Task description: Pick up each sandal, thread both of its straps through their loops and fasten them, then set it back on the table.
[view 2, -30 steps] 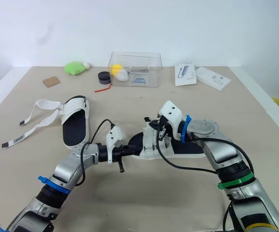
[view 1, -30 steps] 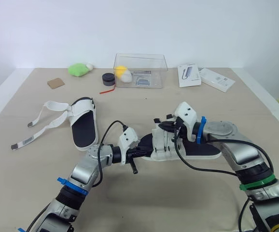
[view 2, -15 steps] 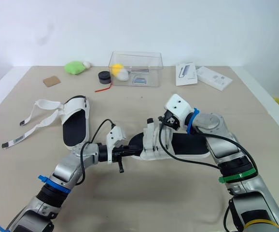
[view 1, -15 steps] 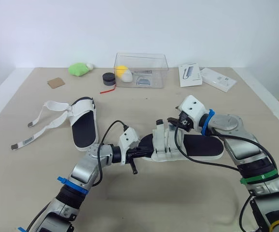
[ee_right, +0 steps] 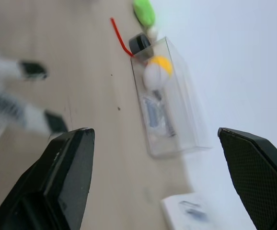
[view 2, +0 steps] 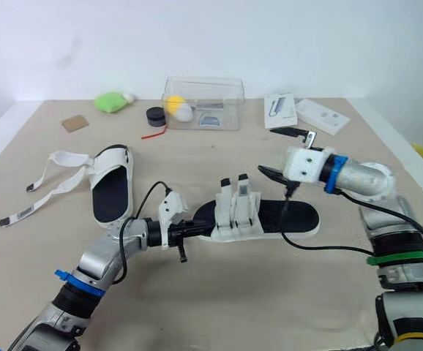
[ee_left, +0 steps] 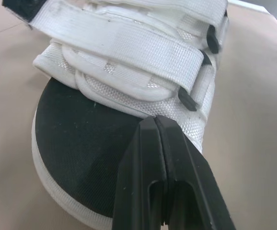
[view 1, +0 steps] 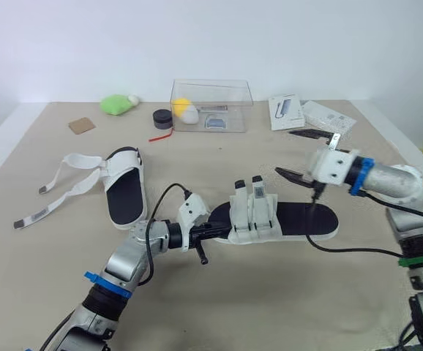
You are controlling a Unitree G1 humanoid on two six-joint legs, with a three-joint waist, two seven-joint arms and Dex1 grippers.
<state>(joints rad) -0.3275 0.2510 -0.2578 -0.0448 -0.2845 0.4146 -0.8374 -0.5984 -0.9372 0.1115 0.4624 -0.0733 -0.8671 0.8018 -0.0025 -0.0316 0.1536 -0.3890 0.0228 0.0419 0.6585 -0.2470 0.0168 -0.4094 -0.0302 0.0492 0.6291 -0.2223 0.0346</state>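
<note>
Setting: a beige table (view 1: 219, 307) in front of a plain white wall.
Sandals, count: 2, both white with black insoles, both lying on the table.
Centre sandal (view 1: 299, 221): lies flat across the middle of the frame, toe toward the left; its 2 fastened straps (view 1: 254, 212) are threaded and folded over.
Left sandal (view 1: 126, 194): at the left of the frame, with 2 loose straps (view 1: 77, 158) trailing flat toward the left edge, not yet threaded.
Left gripper (view 1: 210, 232): fingers pressed together, tips at the toe of the centre sandal; the left wrist view shows nothing between them.
Right gripper (view 1: 283, 151): fingers spread wide, hanging above the heel half of the centre sandal, apart from it.
Handling (judged): each sandal looks light, the sole fairly stiff, the webbing straps soft and floppy, so a loose end will droop and twist.
Where to hold (judged): pinch the sole rim at toe or heel with 1 gripper; take a strap near its free tip with the other.
Other items, upper frame: 1 clear box (view 1: 211, 107), 1 green lump (view 1: 115, 104), 1 black disc (view 1: 164, 118), 1 brown square (view 1: 82, 126), 2 white packets (view 1: 286, 112).
</note>
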